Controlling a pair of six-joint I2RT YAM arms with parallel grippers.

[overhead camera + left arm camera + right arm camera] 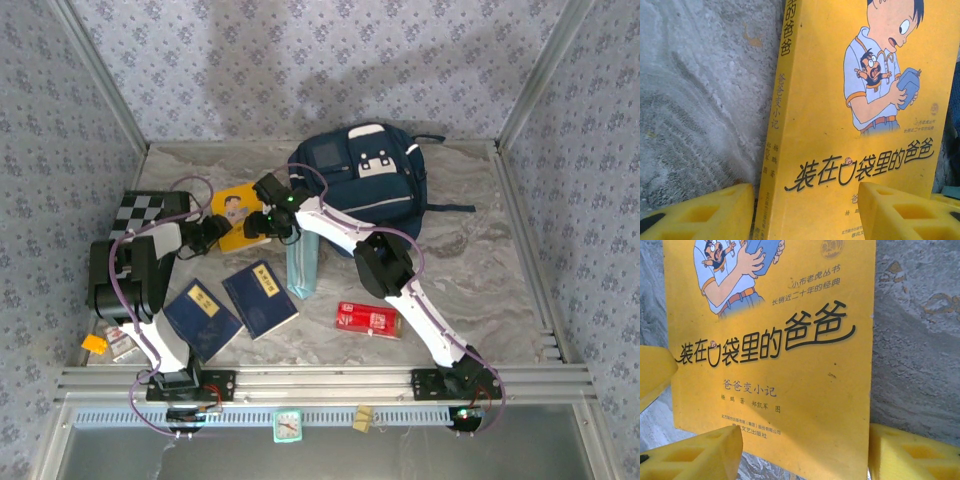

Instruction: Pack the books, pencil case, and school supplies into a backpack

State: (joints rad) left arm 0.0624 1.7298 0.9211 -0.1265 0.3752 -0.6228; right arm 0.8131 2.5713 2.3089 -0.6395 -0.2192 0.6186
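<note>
Yellow book (790,390) cover — "装在口袋里的爸爸", "爸爸变小记"

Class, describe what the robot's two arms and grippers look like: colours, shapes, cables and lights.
The left arm and right arm have white links between bulky black joints, with purple cables looping alongside. A green light glows at the right wrist. The left fingers and right fingers are chunky yellow wedges with hollow recesses.
</note>
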